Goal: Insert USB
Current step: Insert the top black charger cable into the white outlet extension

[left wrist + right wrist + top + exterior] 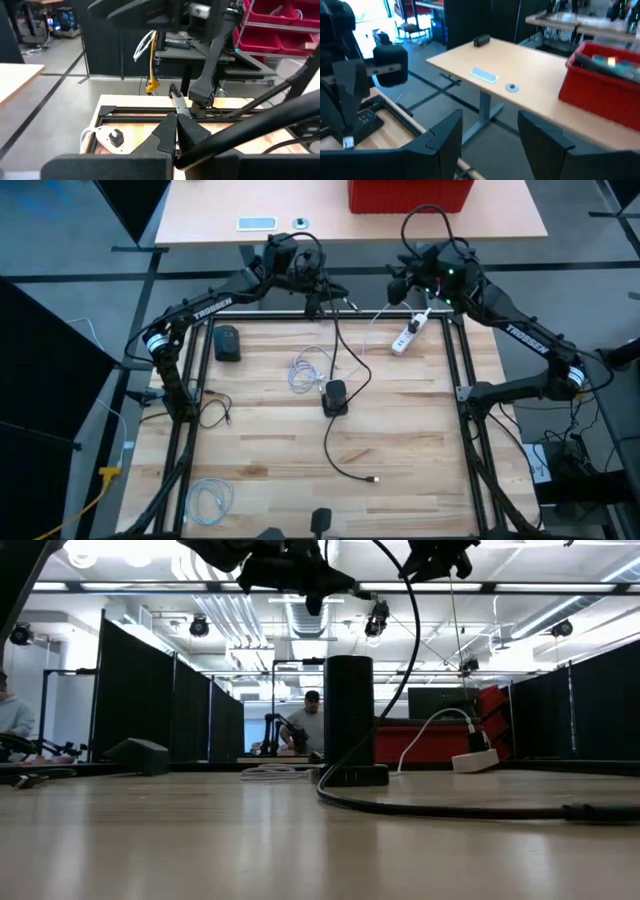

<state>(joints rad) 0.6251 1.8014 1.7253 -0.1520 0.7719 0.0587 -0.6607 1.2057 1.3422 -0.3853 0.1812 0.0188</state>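
Note:
My left gripper point(330, 292) hangs above the table's far edge, shut on a black USB plug point(178, 102) whose metal tip sticks out past the fingers. The plug's black cable point(352, 350) runs down to a black cylinder device point(335, 398) standing mid-table. A white power strip point(405, 338) with a black adapter point(116, 137) in it lies at the far right. My right gripper point(400, 285) is held above the far edge by the strip, open point(487, 137) with nothing between its fingers. My left gripper pinches the USB plug's black body point(175, 116) between its two fingers, and the plug lies along the fingers. The metal tip point(179, 104) points onward past the fingertips, roughly level. The plug is lifted clear of the table, and its cable hangs slack down to the cylinder device.
A black box point(228, 342) sits at the far left, a white coiled cable point(305, 370) mid-table, another coil point(210, 498) near left. A second black cable ends loose point(375, 478) near the front. Beyond the table are a beige desk point(200, 210) and a red bin point(410, 192).

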